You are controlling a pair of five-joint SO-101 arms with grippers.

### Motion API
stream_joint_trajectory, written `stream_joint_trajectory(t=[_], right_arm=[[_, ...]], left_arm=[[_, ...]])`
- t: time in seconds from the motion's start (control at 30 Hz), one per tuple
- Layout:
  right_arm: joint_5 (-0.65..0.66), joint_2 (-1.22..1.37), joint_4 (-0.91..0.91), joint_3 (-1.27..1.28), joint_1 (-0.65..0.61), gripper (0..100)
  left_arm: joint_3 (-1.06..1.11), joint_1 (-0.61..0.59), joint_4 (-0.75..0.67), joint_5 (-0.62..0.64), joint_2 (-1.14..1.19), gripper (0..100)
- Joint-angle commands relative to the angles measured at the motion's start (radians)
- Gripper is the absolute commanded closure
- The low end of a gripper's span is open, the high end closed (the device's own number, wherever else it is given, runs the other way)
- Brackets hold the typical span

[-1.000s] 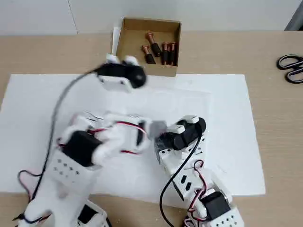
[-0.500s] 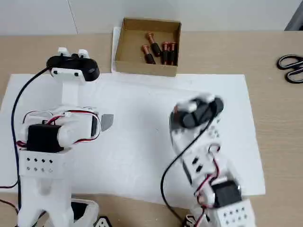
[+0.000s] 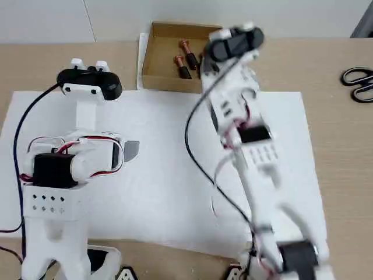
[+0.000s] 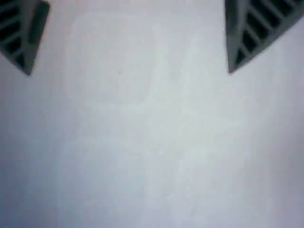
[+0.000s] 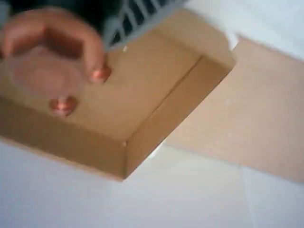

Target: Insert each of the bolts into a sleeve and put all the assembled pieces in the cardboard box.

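Note:
The cardboard box (image 3: 156, 58) stands at the back of the table with several copper-and-black assembled pieces (image 3: 182, 57) lying in it. My right arm stretches forward, and its gripper (image 3: 217, 57) hangs over the box's right half. In the right wrist view a blurred copper and dark piece (image 5: 47, 52) sits beside the grey ribbed finger (image 5: 135, 16), above the box floor (image 5: 142, 90); the gripper looks shut on it. Copper bolt heads (image 5: 64, 104) lie in the box below. My left gripper (image 4: 128, 38) is open over bare white paper, its arm (image 3: 87, 87) folded at the left.
A white paper sheet (image 3: 163, 192) covers the middle of the wooden table. Black scissors (image 3: 358, 84) lie at the far right edge. The box's near wall (image 5: 61, 147) stands between the paper and the box floor.
The left arm pulled back from the middle to the left and now holds still. The right arm swung from the table's centre forward to the box.

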Motion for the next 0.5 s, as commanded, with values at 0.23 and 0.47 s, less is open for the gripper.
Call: stream_joint_trajectory(t=[0.23, 0.47], right_arm=[[0.008, 0.668, -0.254, -0.608, 0.004, 99.5], [0.009, 0.923, -0.254, -0.795, 0.002, 99.1]], left_arm=[[-0.044, -0.005, 0.006, -0.003, -0.002, 75], [-0.042, -0.005, 0.006, -0.003, -0.002, 75]])
